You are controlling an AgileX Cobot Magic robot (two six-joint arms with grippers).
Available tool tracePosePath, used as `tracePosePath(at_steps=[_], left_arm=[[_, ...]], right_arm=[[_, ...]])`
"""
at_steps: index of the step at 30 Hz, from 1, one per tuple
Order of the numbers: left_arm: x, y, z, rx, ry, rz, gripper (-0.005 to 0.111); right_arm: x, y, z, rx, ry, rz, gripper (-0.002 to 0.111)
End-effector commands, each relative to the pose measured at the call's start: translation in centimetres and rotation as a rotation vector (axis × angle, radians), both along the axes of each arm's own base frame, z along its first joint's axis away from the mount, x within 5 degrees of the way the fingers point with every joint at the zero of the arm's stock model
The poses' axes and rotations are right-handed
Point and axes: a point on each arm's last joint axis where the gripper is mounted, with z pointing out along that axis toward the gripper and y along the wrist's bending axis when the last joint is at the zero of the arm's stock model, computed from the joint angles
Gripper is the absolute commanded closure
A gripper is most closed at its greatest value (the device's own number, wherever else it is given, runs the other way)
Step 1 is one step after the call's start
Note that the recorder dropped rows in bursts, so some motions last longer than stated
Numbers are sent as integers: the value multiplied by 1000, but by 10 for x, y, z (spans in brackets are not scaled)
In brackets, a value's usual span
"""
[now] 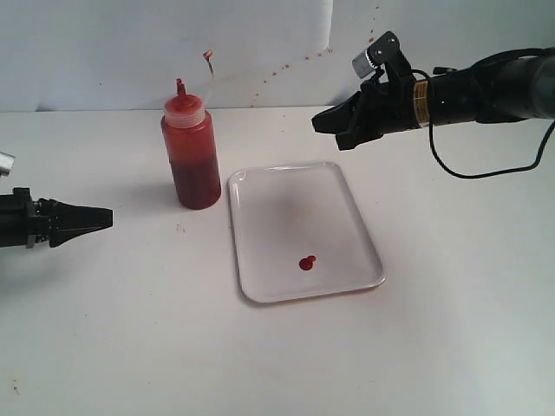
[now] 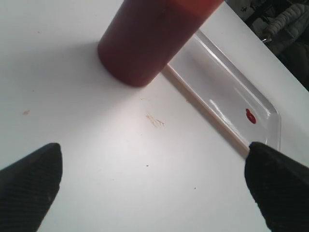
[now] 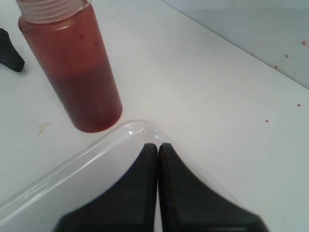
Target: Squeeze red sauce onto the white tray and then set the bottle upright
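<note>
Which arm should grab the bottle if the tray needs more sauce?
Probably left. The left gripper is open and points at the upright bottle; the right gripper is shut, raised by the white tray's corner.

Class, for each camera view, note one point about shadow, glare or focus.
Exterior view: the bottle throws a faint, soft shadow toward the left arm's side. Left wrist view: the open left gripper, close to the lens, looks blurred. Right wrist view: glare streaks the rim of the white tray; the shut right gripper looks soft.
</note>
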Motion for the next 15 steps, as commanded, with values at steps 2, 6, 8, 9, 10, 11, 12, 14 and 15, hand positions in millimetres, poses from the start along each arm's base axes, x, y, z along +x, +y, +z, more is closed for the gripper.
tracePosePath(at_steps=[2, 6, 8, 9, 10, 11, 12, 14, 15], left_arm=[[0, -2, 5, -32, 16, 12, 15], [2, -16, 5, -42, 32, -15, 52], [2, -26, 4, -37, 35, -53, 81], [2, -33, 4, -33, 36, -78, 108], [2, -38, 4, -28, 32, -99, 106], [2, -43, 4, -28, 32, -113, 107], [2, -47, 5, -27, 31, -126, 107], [1, -50, 5, -19, 27, -146, 107], [1, -50, 5, -19, 27, -146, 107]], right_arm=[[1, 0, 3, 3, -11, -6, 108], [1, 0, 3, 5, -8, -8, 108], [1, 0, 3, 5, -8, -8, 108], [1, 0, 3, 5, -8, -8, 108], [1, 0, 3, 5, -8, -8, 108], [1, 0, 3, 5, -8, -8, 108], [1, 0, 3, 5, -8, -8, 108], [1, 0, 3, 5, -8, -8, 108], [1, 0, 3, 5, -8, -8, 108]])
